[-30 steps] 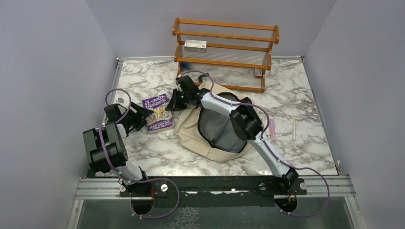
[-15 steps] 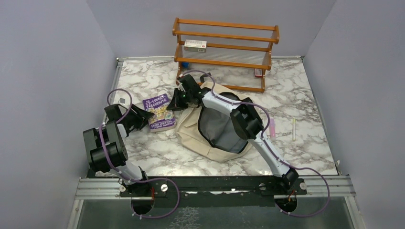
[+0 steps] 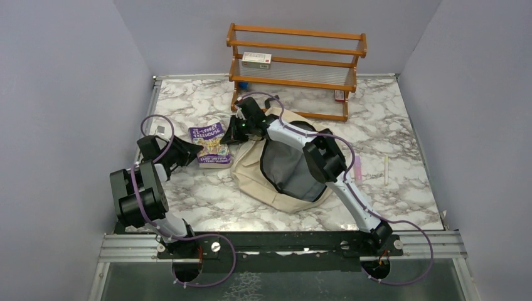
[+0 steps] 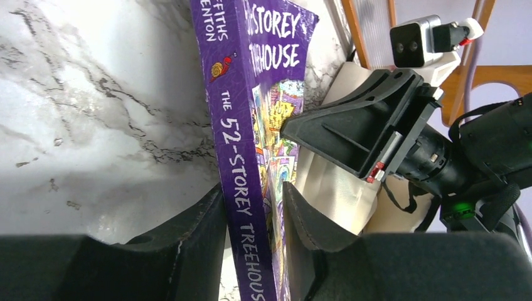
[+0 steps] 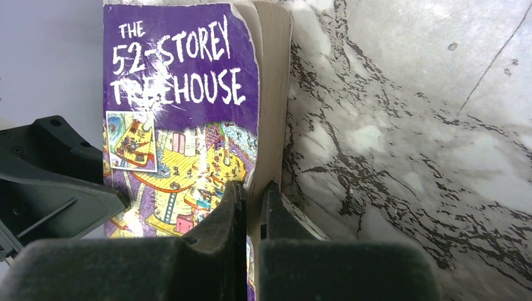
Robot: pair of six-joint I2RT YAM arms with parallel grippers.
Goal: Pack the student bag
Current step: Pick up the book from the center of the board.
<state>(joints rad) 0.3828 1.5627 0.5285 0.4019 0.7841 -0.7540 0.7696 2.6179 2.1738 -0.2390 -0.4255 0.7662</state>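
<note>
- From above, the student bag (image 3: 251,174) lies slumped in the middle of the grey-veined marble table (image 3: 207,194). It is a big, soft cream canvas backpack, and its mouth gapes on a dark grey lining.
- Just left of the bag, a purple paperback (image 3: 211,143) sits between my two arms. My left gripper (image 3: 186,152) is on its left edge. My right gripper (image 3: 233,130) reaches across the bag's far end to its right edge.
- A slatted orange-brown wooden rack (image 3: 295,59) stands at the back, with a small flat box (image 3: 256,59) on a shelf.
- Right of the bag lie a thin pink stick (image 3: 357,168) and a pale stick (image 3: 386,169). They may be pens, but they are too small for me to tell.
- From my left wrist, my matte black fingers (image 4: 188,241) clasp the paperback, one pad on the back cover and the other on the front cover. The spine carries white lettering. Cream canvas shows just behind the book, and my right gripper's angular black body bites the far edge.
- From my right wrist, my fingers (image 5: 216,251) are pinched almost together on the book's long open edge, beside the rough, yellowed page block. The cover is shiny and scuffed white in places. Polished marble fills the right side.
</note>
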